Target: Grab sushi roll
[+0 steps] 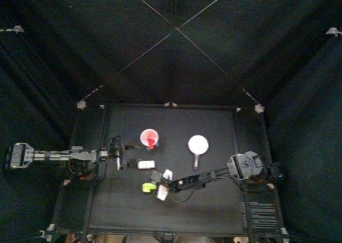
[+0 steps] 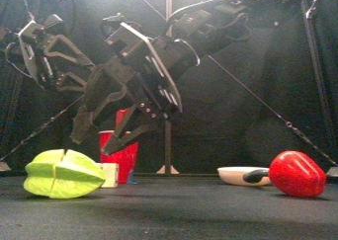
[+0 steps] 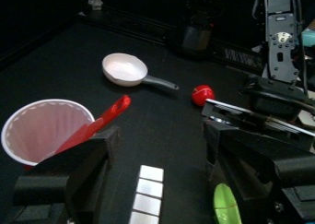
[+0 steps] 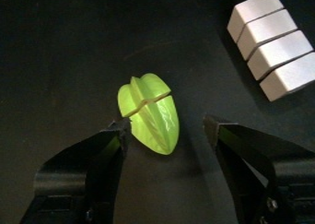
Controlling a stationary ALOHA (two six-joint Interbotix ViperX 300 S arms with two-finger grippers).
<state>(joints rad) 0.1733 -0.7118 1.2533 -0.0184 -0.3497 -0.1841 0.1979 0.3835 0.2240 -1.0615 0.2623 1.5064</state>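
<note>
Robot lab: black curtains (image 1: 54, 47), small black table (image 1: 201, 202)

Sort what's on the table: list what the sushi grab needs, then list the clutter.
Job:
sushi roll, white segmented block
right claw, open, above the star fruit

Lying about:
green star fruit
red cup
white frying pan
red pepper

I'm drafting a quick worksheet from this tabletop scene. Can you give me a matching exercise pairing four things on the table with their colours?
Things:
1. star-shaped fruit
2. cup
3. segmented block
4. round fruit

Colours:
A. white
B. red
C. yellow-green
D. pink inside, red outside

Pairs: 1-C, 2-D, 3-A, 4-B
</note>
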